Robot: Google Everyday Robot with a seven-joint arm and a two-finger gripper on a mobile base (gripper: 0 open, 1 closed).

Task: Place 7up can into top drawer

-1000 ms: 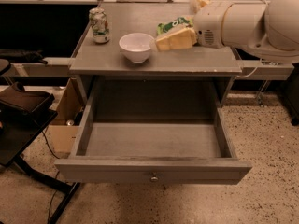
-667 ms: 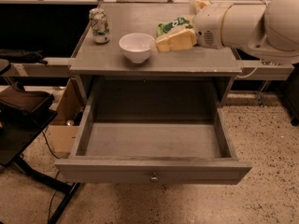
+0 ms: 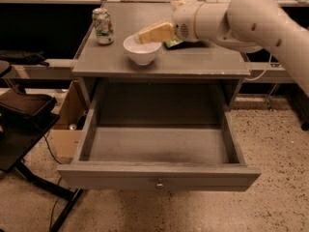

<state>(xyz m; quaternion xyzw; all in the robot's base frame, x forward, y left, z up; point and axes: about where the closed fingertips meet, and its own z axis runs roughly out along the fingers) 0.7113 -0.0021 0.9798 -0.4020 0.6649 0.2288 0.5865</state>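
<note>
**Gripper over the bowl, can apart from it**

The top drawer point(image 3: 111, 175) stands pulled out, below the fingers point(image 3: 157, 33) and nearer than them. On the desk point(image 3: 203, 62), a white bowl point(image 3: 142, 51) sits just under the gripper point(image 3: 140, 36), whose fingers are wide open, holding nothing. A green bag point(image 3: 173, 43) peeks out beneath them. The 7up can point(image 3: 102, 26) stands upright, left of the fingers and slightly farther back.

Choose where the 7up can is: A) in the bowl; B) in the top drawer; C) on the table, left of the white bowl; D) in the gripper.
C: the 7up can stands upright on the table, left of the white bowl; the gripper is over the bowl, away from the can.
</note>
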